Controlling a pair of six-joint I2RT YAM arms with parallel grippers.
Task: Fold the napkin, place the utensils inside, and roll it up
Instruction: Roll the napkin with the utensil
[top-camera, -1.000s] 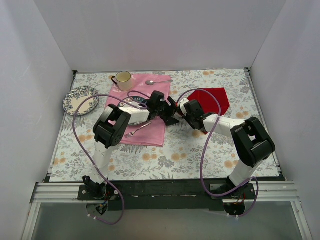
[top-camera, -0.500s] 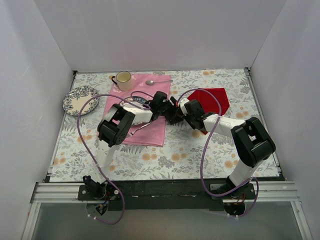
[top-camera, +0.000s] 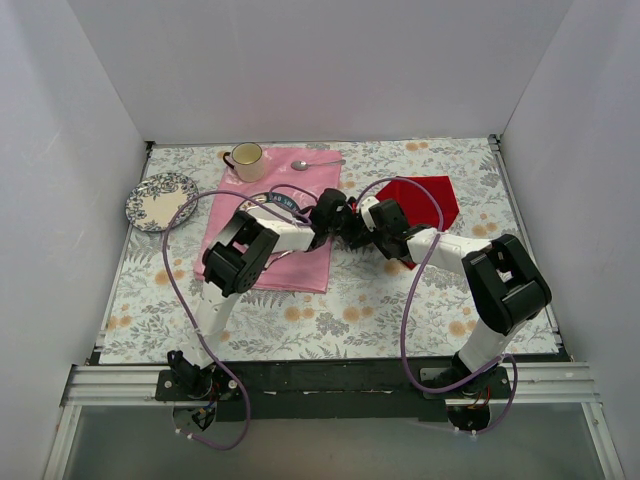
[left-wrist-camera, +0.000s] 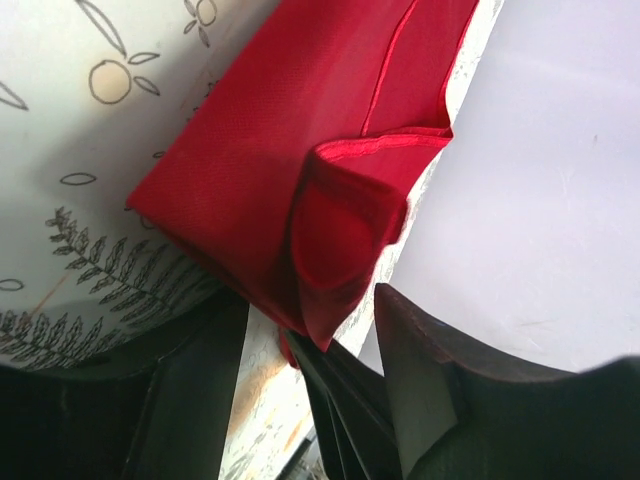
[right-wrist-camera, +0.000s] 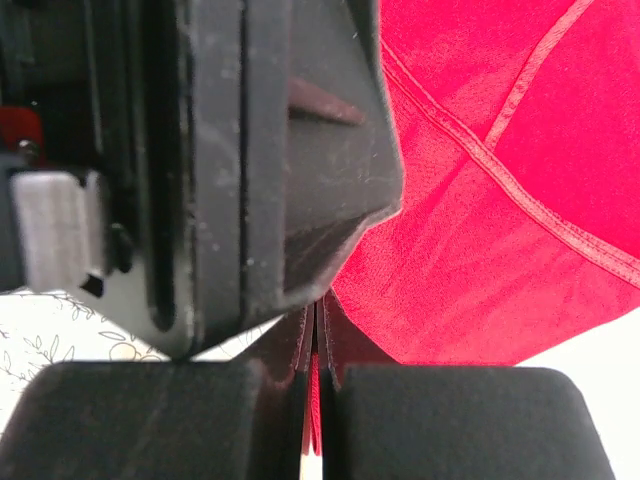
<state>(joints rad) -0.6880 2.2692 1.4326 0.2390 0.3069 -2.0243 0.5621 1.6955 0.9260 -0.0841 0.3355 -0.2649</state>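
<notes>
The table (top-camera: 350, 310) carries it all, and I place everything by the napkin (top-camera: 428, 196). It lies flat on the right half, partly folded, with one corner drawn out to the left. The pink cloth (top-camera: 300, 272) lies left of the napkin. Both my arms reach into the gap between the two cloths, so they meet at that drawn-out corner.

My right gripper (right-wrist-camera: 315, 375) is pressed together on the napkin's left corner, with thin red cloth pinched between the pads. From there the rest of the napkin spreads away to the right and towards the far side, its hems running off on a slant.

My left gripper (left-wrist-camera: 308, 300) comes at the same corner from the pink-cloth side. Its jaws stand apart, one on each side of the corner's tip, which is doubled over into a small flap. In the left wrist view neither finger looks to be on the cloth yet.

So the matter turns on this: the napkin lies to the right of both grippers, and the corner points left, straight into my spread left jaws. My right arm already has the cloth. My left is just beside that pinch and, I judge, need only come together on the flap to share the hold.

I can pick out the spoon for the roll from here.
</notes>
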